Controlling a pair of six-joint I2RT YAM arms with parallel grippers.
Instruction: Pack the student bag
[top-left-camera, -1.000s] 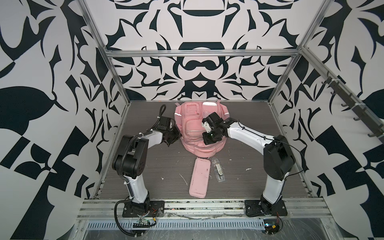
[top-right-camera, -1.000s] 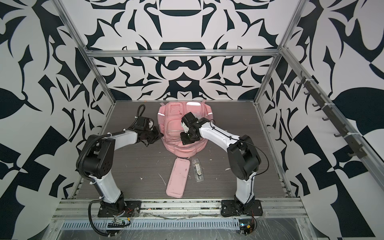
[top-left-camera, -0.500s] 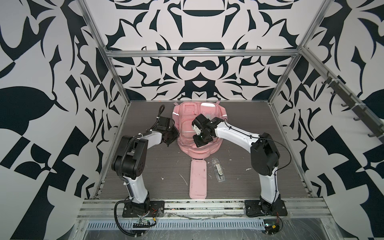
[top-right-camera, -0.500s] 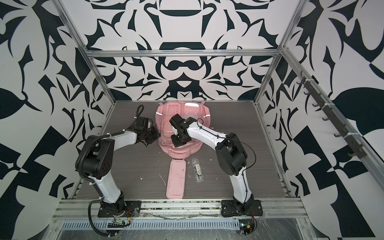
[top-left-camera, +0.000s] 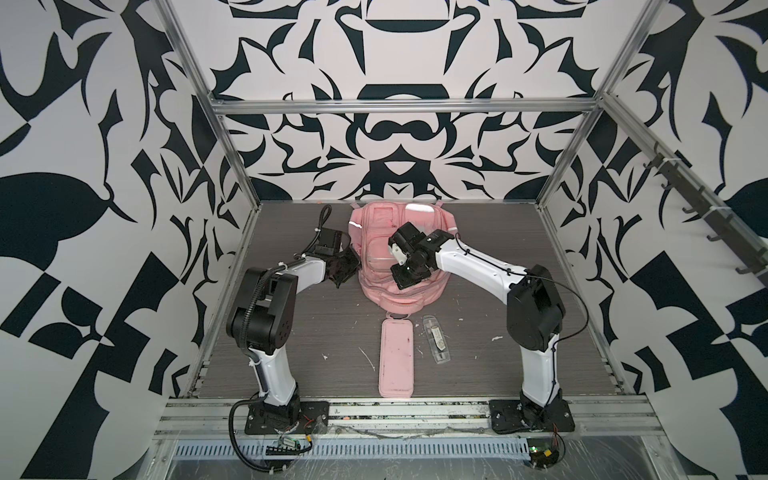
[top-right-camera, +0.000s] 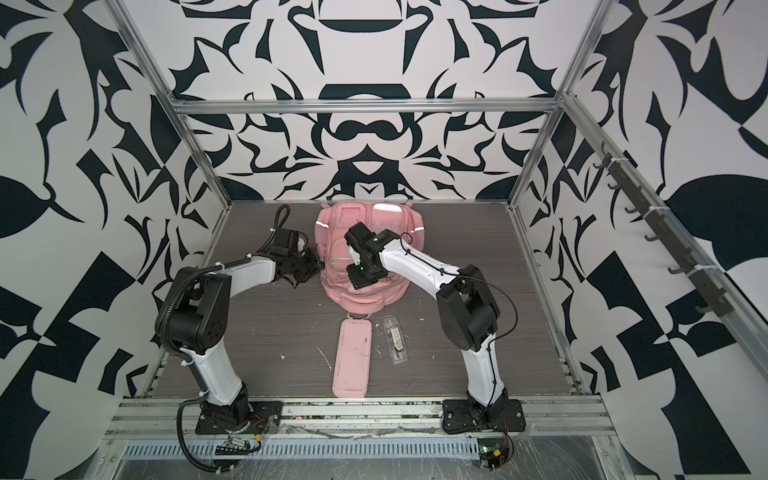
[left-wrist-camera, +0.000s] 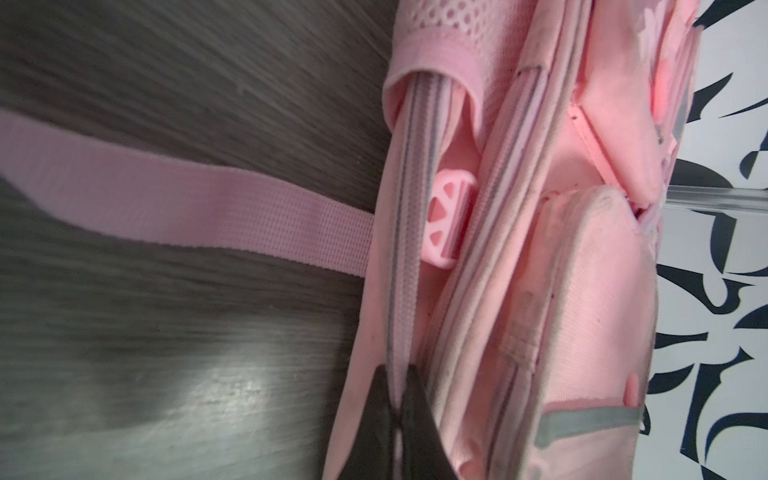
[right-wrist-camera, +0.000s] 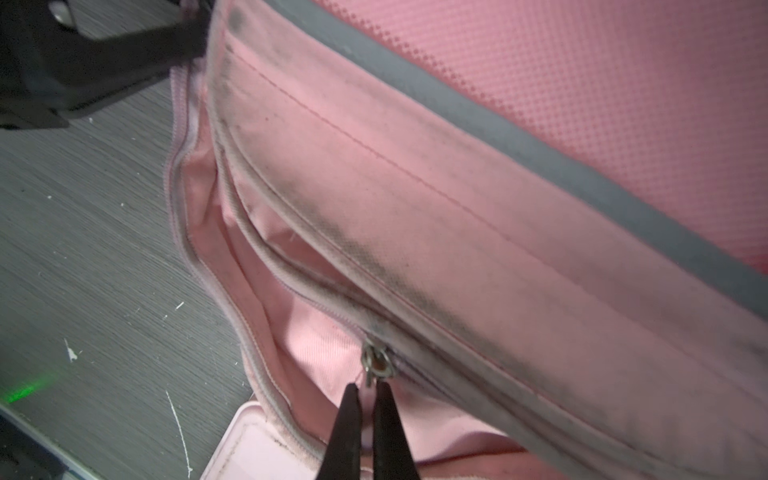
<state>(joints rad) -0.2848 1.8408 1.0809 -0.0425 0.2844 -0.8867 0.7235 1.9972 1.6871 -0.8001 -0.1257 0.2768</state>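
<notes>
Unzipping student bag (top-left-camera: 376, 270): right fingers (right-wrist-camera: 347, 419) shut on zipper pull (right-wrist-camera: 376, 365), left fingers (left-wrist-camera: 417, 403) clamping zip edge (left-wrist-camera: 399, 291); next, drag pull along track.

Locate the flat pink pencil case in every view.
Both top views: pencil case lies flat on the table, front of centre.
Left wrist: not in it.
Right wrist: one corner only, next to the student bag.
Shared landmark: the student bag, visible in all four.
</notes>
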